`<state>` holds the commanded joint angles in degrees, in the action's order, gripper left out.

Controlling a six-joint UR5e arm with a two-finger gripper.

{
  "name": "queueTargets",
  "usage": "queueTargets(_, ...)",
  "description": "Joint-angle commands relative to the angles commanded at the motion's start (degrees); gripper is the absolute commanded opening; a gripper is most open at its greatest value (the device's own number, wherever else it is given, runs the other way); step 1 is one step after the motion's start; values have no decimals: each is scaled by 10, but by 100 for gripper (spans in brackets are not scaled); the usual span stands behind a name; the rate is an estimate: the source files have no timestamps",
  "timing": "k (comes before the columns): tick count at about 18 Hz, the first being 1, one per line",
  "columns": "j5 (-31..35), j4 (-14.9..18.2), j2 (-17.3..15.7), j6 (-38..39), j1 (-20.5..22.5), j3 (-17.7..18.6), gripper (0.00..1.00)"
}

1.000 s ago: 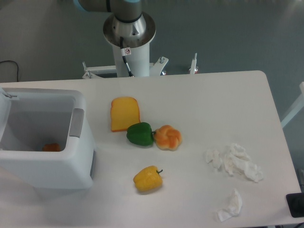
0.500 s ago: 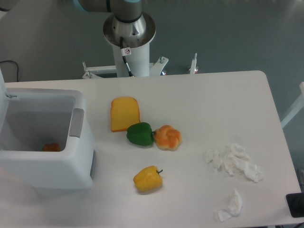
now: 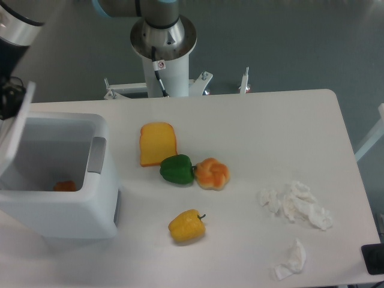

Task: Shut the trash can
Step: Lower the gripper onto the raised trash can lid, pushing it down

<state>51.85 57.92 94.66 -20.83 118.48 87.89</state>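
Observation:
The trash can (image 3: 78, 207) is a large white bin at the table's left side, with its top open and a grey latch tab (image 3: 96, 155) on its right rim. Its white lid (image 3: 15, 129) stands tilted up along the left edge of the bin, leaning slightly over the opening. A small orange item (image 3: 65, 186) lies at the bottom inside. My gripper (image 3: 6, 98) shows only as a dark shape at the frame's left edge, right behind the lid's upper end. Its fingers are hidden by the lid and the frame edge.
A yellow bread slice (image 3: 158, 144), a green pepper (image 3: 176, 169), an orange bun (image 3: 212, 173) and a yellow pepper (image 3: 186, 225) lie mid-table. Crumpled white tissues (image 3: 298, 205) lie at the right. The arm's base (image 3: 163, 42) stands behind the table's far edge.
The arm has come into view at the top left, and the lid has swung up and rightward from the left edge toward the bin's opening.

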Motion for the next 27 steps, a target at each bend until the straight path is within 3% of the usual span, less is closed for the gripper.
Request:
queueTargets(16,12,0,2,-95,43,22,100)
queueTargets(27,12,1,4,-99,56,29,100)
